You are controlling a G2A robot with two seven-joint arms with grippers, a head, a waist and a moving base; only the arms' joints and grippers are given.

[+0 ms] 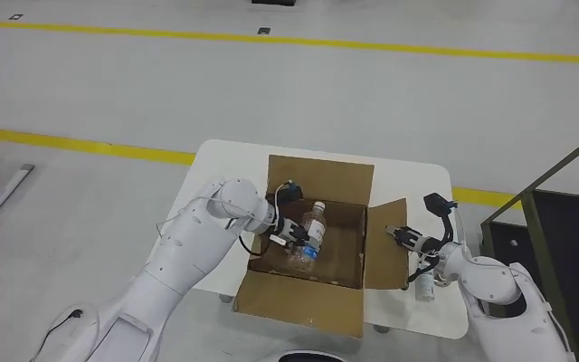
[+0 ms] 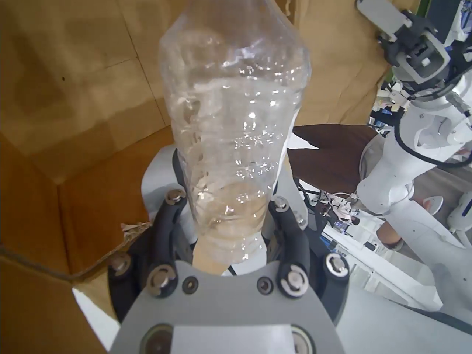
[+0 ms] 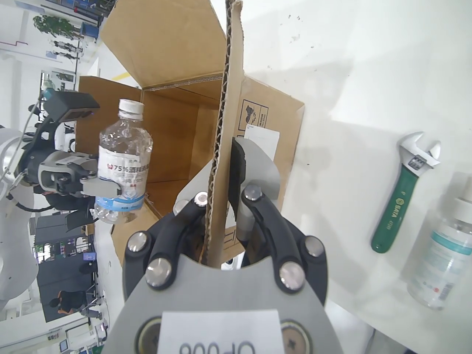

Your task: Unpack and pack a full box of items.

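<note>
A white surface (image 1: 226, 167), on grey floor (image 1: 136, 100) with yellow lines (image 1: 271, 41), carries an open cardboard box (image 1: 321, 181). Above its inside the left end effector (image 2: 226, 204) clamps a clear bottle (image 2: 236, 112); the right end effector (image 3: 225, 186) pinches the side flap (image 3: 230, 86).

White rounded worktop (image 1: 222, 172), centre of frame. Open brown cardboard box (image 1: 303, 303) on it, flaps folded out. Left jaws, entering from frame left, clamp a clear plastic bottle with white cap (image 1: 313, 228), tilted, over the box interior. Right jaws at outer edge of right-hand flap (image 1: 384, 258). Small clear bottle (image 1: 423, 288) on worktop just beside that flap.
</note>
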